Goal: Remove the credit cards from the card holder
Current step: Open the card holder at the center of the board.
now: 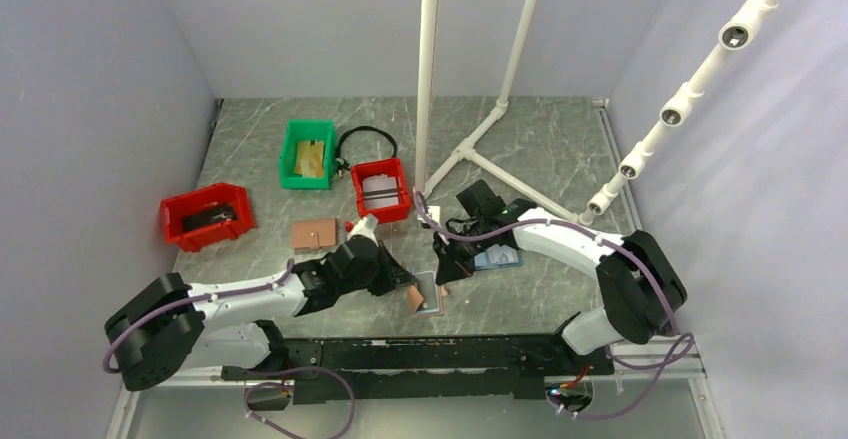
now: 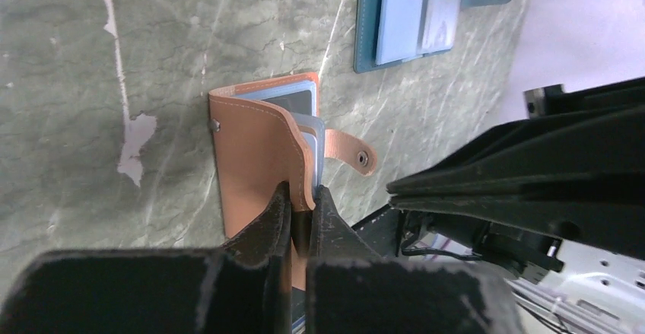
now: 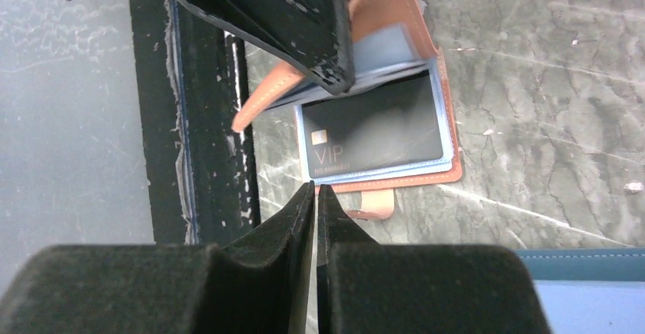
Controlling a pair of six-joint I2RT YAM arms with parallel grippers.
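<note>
The brown card holder (image 1: 428, 297) lies open on the table's near middle, light blue inside. My left gripper (image 1: 408, 287) is shut on its raised brown cover (image 2: 251, 159) at the edge (image 2: 303, 197) and holds that half up. A dark card marked VIP (image 3: 373, 132) sits in the flat half's sleeve. Pale card edges (image 2: 316, 132) show under the cover. The snap tab (image 2: 356, 154) sticks out sideways. My right gripper (image 1: 445, 271) is shut, its tips (image 3: 315, 189) just off the holder's right edge, with nothing seen held.
An all-blue bifold holder (image 1: 497, 257) lies open right of the brown one. A second, closed brown holder (image 1: 314, 233) lies to the left. Two red bins (image 1: 207, 216) (image 1: 381, 189) and a green bin (image 1: 307, 154) stand behind. White pipes (image 1: 428, 69) rise at the back. A black rail (image 1: 430, 351) runs along the near edge.
</note>
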